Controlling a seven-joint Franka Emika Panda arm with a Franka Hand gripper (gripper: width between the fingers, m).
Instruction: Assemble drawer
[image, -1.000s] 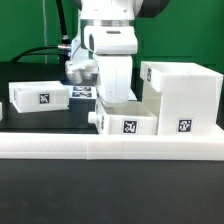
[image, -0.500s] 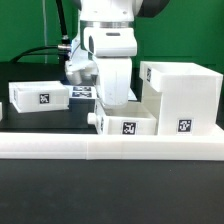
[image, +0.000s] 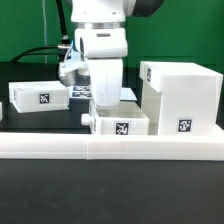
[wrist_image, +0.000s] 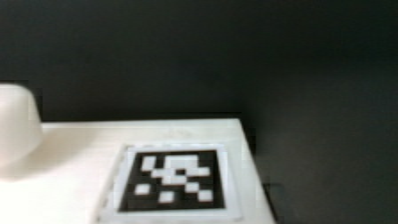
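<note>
Your Panda arm's fingers (image: 105, 100) hang low over the back of a small drawer tray (image: 120, 124), which sits on the black counter (image: 110, 190) just beside the tall casing (image: 180, 98) on the exterior view's right. You cannot tell how wide the fingers stand, but they most likely grip something. A second tray (image: 40, 97) lies well apart on the exterior view's left. The wrist view shows a blurred tag (wrist_image: 175, 180).

White casing (image: 180, 95), white middle tray (image: 135, 124) and white far tray (image: 25, 98) bear black-and-white square tags (image: 185, 126); the bench (image: 110, 195) is black.
</note>
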